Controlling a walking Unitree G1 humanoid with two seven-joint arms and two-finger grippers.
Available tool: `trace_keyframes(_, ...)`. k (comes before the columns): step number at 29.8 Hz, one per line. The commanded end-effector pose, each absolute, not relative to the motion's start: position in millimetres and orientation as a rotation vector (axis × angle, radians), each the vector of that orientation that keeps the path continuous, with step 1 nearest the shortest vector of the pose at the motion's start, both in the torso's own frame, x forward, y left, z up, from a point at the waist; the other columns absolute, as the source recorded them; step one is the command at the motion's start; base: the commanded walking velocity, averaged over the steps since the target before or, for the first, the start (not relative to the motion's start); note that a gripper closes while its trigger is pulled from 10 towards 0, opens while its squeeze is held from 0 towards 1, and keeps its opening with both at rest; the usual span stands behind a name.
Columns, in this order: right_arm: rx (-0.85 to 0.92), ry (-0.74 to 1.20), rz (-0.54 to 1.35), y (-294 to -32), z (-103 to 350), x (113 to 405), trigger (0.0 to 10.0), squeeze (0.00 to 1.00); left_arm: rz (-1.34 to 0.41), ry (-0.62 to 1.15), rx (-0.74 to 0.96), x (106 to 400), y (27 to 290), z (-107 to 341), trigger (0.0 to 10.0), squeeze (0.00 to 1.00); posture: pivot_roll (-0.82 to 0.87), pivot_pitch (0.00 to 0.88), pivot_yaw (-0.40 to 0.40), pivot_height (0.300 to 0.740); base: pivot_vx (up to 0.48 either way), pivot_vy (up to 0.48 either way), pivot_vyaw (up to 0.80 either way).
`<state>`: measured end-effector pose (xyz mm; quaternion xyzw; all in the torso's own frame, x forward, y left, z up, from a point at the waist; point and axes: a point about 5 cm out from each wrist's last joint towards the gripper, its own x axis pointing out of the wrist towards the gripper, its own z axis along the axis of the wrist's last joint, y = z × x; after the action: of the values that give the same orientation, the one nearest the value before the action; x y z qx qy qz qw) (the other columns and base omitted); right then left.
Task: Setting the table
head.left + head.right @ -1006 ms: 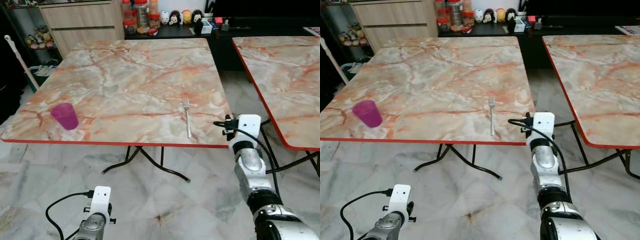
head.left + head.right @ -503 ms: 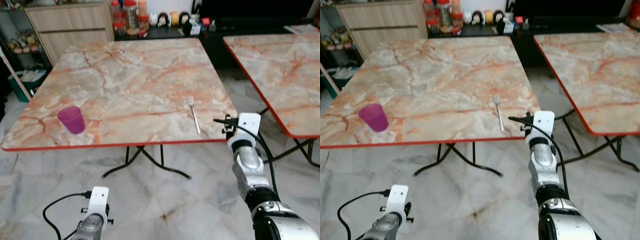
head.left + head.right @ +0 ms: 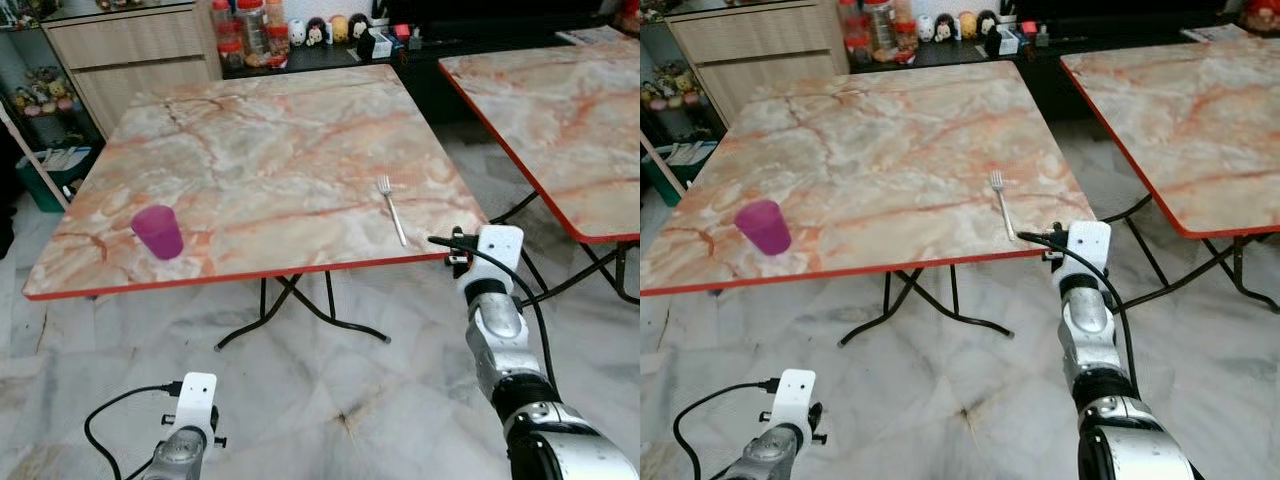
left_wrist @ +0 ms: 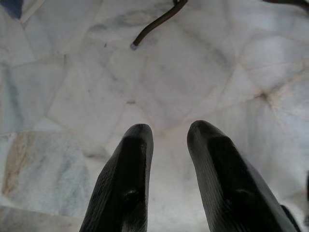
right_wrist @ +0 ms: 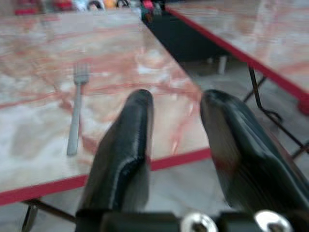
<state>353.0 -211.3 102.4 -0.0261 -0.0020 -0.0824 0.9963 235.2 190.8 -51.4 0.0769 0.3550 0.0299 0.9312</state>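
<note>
Left eye view: a marble-patterned table [image 3: 270, 150] with a red edge is standing on a pale stone floor [image 3: 330, 400]. A silver fork [image 3: 391, 210] is lying near the front right edge, and a purple cup [image 3: 158, 231] is sitting near the front left. The right gripper [image 5: 176, 104], fingers apart and empty, is hovering just off the table's front right corner. The left gripper [image 4: 169, 133], also parted, is hanging low over the floor.

There are no words or numbers clear enough to read on anything in these pictures.
</note>
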Motion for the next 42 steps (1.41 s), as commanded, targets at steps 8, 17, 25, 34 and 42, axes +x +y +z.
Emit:
trace_keyframes(8, -0.043, -0.007, -0.148, -206, 104, 356, 10.0, 0.0, 0.07, 0.724, 0.17, 235, 195, -51, 10.0, 0.0, -0.05, 0.036, 0.052, 0.74, 0.427, 0.0, -0.12)
trace_keyframes(17, -0.086, -0.005, -0.113, -201, 103, 355, 10.0, 0.0, 0.069, 0.725, 0.172, 236, 195, -50, 10.0, 0.0, -0.05, 0.043, 0.054, 0.74, 0.428, 0.0, 0.0)
trace_keyframes(25, -0.099, -0.011, -0.089, -198, 103, 355, 10.0, 0.0, 0.072, 0.726, 0.174, 236, 195, -50, 10.0, 0.0, -0.05, 0.044, 0.054, 0.74, 0.432, 0.0, 0.65)
trace_keyframes(34, -0.097, -0.005, -0.068, -197, 102, 355, 10.0, 0.0, 0.068, 0.728, 0.178, 236, 196, -51, 10.0, 0.0, -0.06, 0.034, 0.055, 0.74, 0.433, 0.0, 0.05)
trace_keyframes(42, -0.096, 0.012, -0.048, -192, 98, 354, 10.0, 0.0, 0.068, 0.728, 0.179, 235, 196, -51, 10.0, 0.0, -0.06, 0.023, 0.055, 0.74, 0.318, 0.0, 0.0)
